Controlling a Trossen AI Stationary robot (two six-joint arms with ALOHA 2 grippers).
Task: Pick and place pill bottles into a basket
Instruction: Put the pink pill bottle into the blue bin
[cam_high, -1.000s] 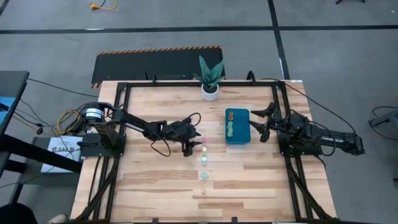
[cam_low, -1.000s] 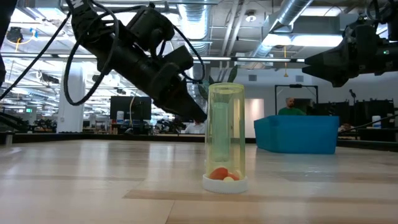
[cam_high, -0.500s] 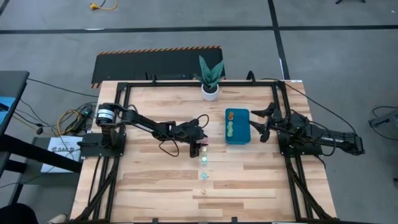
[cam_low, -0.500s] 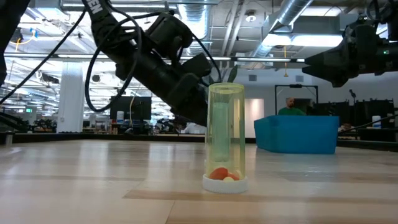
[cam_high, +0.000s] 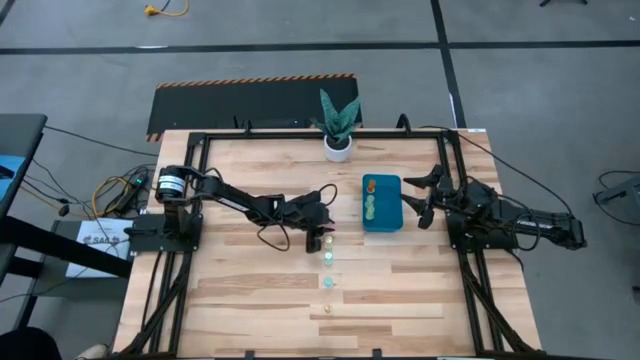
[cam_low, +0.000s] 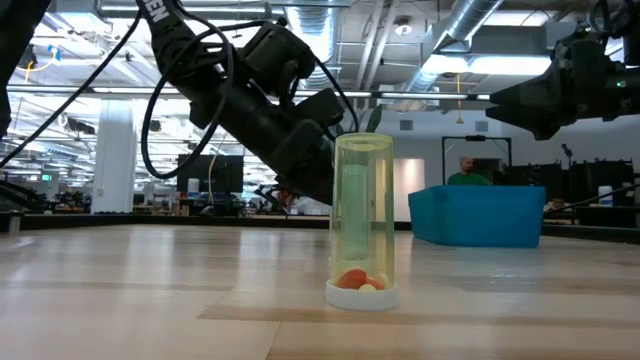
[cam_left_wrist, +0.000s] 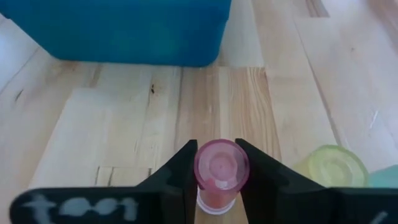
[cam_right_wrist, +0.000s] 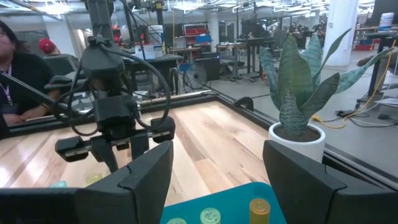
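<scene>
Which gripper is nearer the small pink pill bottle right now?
Left. The left gripper is shut on the small pink pill bottle; the right gripper waits open beyond the teal plastic basket.

site: open-plan robotics lab/workshop | overhead: exposed ducts (cam_low: 470, 30) and strip lights, bare ceiling | far: rows of workbenches (cam_right_wrist: 205, 46) with monitors and gear | people: one seated far side (cam_low: 462, 171) | floor: grey concrete, taped lines (cam_high: 300, 46) | rig: wood table (cam_high: 250, 290) in black frame
</scene>
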